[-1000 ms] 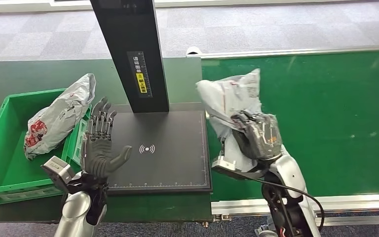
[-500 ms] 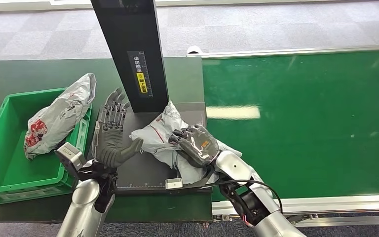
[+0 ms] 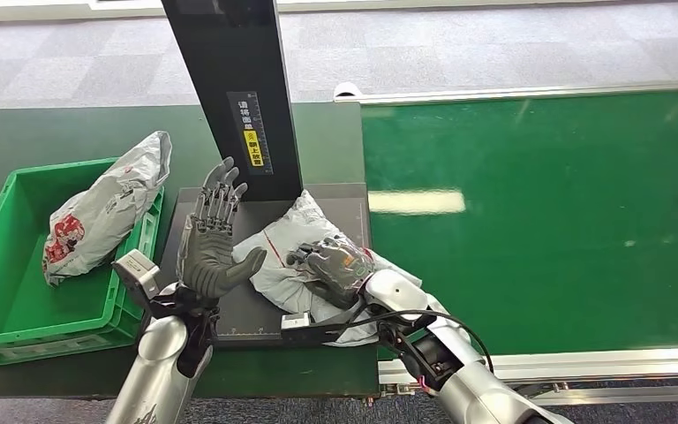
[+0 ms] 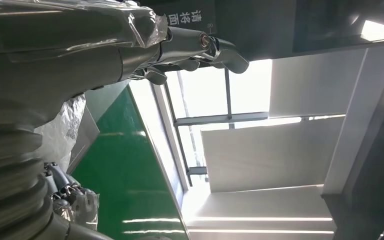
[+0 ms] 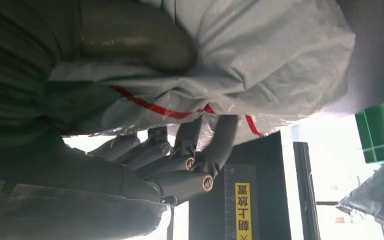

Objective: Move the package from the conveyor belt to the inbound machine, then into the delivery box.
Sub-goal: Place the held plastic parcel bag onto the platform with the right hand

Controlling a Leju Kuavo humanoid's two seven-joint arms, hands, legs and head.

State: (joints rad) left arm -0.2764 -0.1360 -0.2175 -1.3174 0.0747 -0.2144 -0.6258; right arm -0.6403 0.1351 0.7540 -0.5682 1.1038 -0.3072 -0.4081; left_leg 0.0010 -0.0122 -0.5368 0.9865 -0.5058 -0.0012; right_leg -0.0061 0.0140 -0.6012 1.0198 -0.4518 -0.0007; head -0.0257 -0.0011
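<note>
Grey poly-mailer package [image 3: 287, 252] lies on the black scanning platform [image 3: 229, 309] of the inbound machine, just in front of its upright black column [image 3: 234, 88], with the robot's right hand [image 3: 335, 265] resting over its near end. The right wrist view shows that hand's fingers [image 5: 180, 167] curled under the crinkled plastic with the thumb across the top, but the hand is opened, so the parcel is merely touched, not firmly held. The left hand [image 3: 212, 243] stands raised at the platform's left edge, palm toward the parcel and fingers spread wide, holding nothing; its thumb sits just beside the mailer's corner, and whether the two touch cannot be told.

By the look of things, the first leg of the job is done: the package is off the green conveyor belt [image 3: 538, 221] and at the machine. What remains is the transfer into the green delivery box [image 3: 18, 309] to the left, where another grey mailer [image 3: 106, 208] already leans against the box's right wall.

That next move likely calls for the right hand to draw back and the waiting left hand to take a sure hold of the slippery, shapeless bag, then lift it over the box rim without dragging it.
</note>
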